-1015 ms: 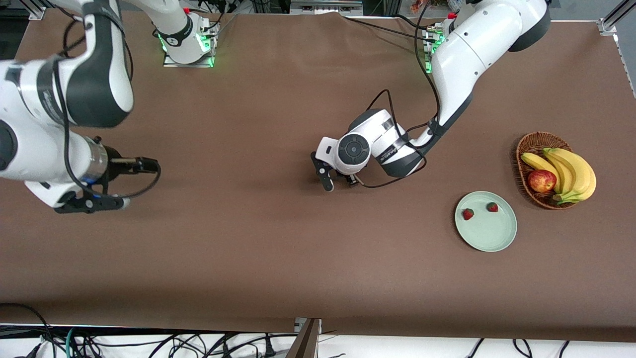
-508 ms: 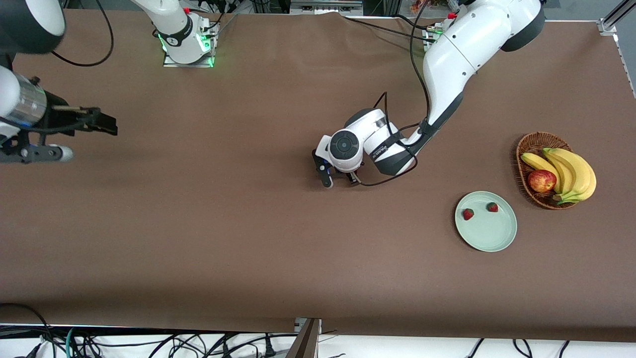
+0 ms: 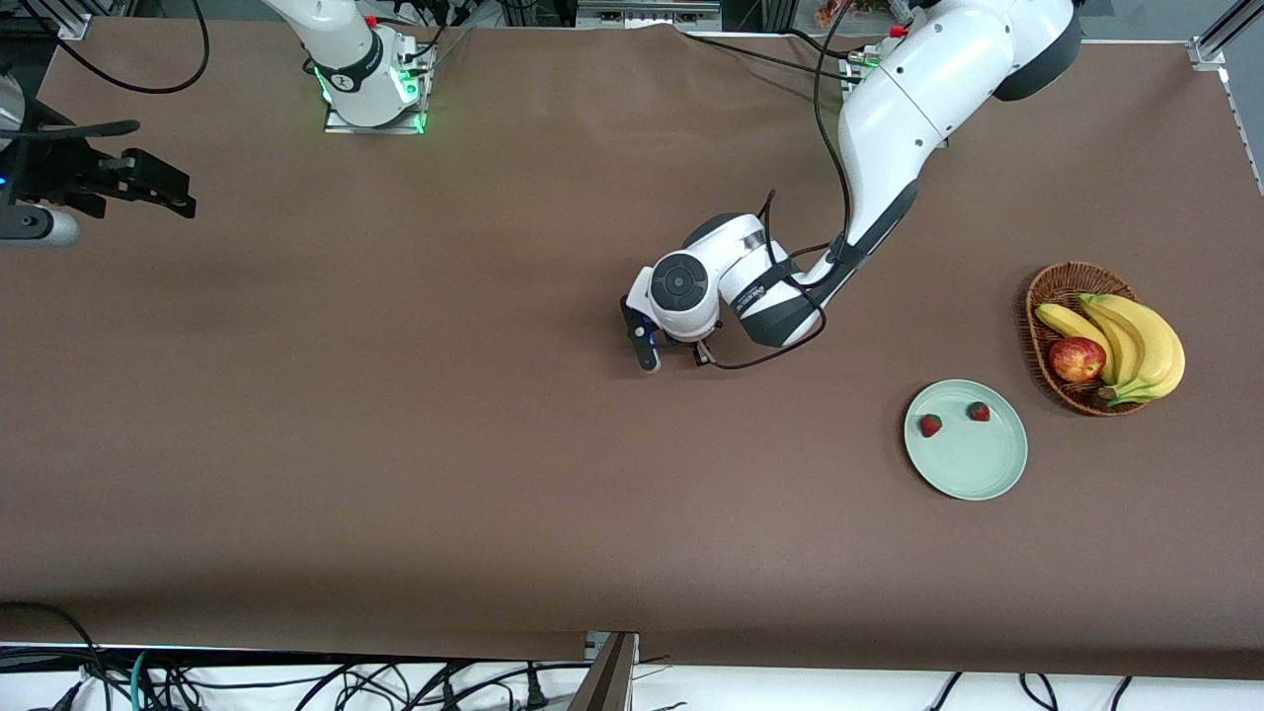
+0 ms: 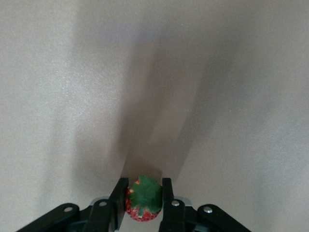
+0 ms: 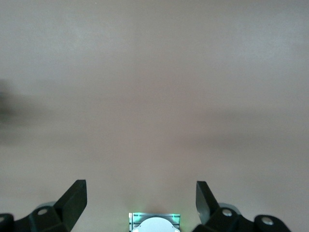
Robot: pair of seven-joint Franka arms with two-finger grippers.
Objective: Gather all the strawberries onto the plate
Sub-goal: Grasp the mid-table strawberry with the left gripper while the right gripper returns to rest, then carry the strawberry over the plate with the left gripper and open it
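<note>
Left wrist view: left gripper [image 4: 141, 203] clamps a strawberry [image 4: 143, 198]; right gripper [image 5: 141, 197] gapes.

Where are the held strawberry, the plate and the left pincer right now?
held strawberry [image 4: 143, 198], left wrist view, on its green cap between the fingers.
plate [image 3: 973, 464], front view, on its bare mint-green floor.
left pincer [image 4: 143, 200], left wrist view, midway between its fingertips, shut on the berry.

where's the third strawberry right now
The third strawberry sits between the left gripper fingers at mid-table, well toward the right arm's end from the plate.
</note>
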